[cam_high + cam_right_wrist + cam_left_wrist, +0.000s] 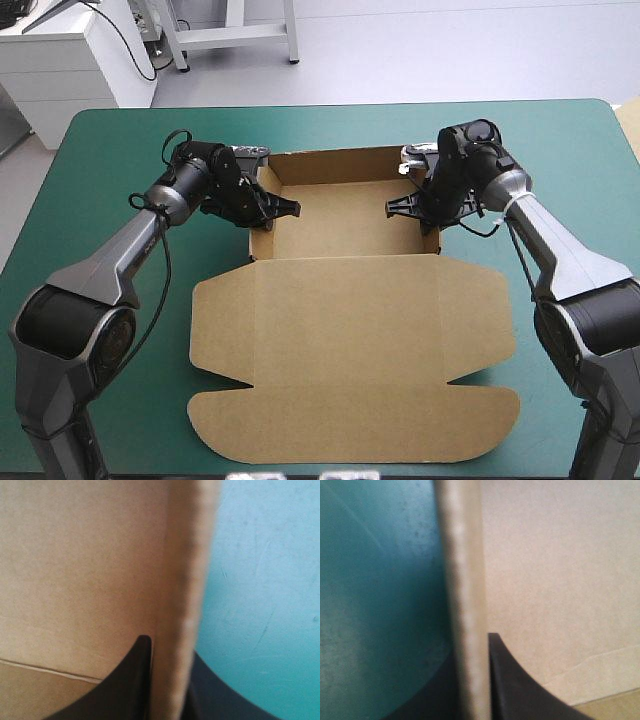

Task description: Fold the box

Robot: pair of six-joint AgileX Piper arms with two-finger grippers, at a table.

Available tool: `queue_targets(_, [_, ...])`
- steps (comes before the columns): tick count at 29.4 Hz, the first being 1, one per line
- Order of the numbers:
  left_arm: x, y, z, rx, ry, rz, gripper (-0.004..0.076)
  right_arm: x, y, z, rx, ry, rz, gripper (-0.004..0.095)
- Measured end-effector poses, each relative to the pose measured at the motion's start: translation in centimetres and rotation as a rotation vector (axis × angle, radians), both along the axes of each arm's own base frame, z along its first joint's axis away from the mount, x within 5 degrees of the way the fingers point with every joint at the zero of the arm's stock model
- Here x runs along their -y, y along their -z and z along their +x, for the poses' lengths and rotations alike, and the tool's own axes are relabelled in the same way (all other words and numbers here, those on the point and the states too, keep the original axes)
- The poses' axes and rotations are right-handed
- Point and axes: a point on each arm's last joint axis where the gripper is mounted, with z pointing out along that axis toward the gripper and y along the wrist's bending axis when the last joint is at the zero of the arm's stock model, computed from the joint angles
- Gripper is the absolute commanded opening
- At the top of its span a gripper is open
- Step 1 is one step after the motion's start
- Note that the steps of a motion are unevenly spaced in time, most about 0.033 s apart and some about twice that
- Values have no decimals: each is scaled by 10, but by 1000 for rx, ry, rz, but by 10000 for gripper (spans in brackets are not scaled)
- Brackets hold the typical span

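Note:
The brown box (pixel 345 225) stands as an open tray at the table's far middle, its walls raised. Its lid (pixel 350 350) lies flat toward the near edge. My left gripper (pixel 275 210) is at the tray's left wall, shut on it. In the left wrist view the wall's edge (pixel 465 605) runs between the black fingers (pixel 520 690), one inside the tray and one outside. My right gripper (pixel 410 207) is opening on the right wall. The right wrist view shows that wall's edge (pixel 185 605) between its fingers (pixel 130 680).
Bare teal-green cover (pixel 110 180) lies to the left and right of the box. A tan edge (pixel 630 120) shows at the table's far right corner. The flat lid's flaps reach close to the table's near edge.

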Motion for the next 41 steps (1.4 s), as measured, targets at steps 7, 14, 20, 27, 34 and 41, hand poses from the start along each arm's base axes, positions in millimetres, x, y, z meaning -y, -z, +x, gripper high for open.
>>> queue_targets(7, [-3,7,-4,-65,45,60,277,2,0,1,3,-20,-4,627])
queue_targets(14, [-3,7,-5,-70,67,68,505,4,0,2,12,-10,-9,633])
queue_targets(20, [-3,-1,-3,-63,76,76,505,2,-5,3,20,-8,15,635])
queue_targets(27, [-7,-73,10,145,75,111,496,-2,-50,10,165,-8,76,635])
queue_targets(34, [-16,-141,-7,334,59,76,117,4,-90,-4,270,-8,98,638])
queue_targets(41, [-34,-190,-42,474,66,99,-8,4,-98,-13,270,-4,137,639])
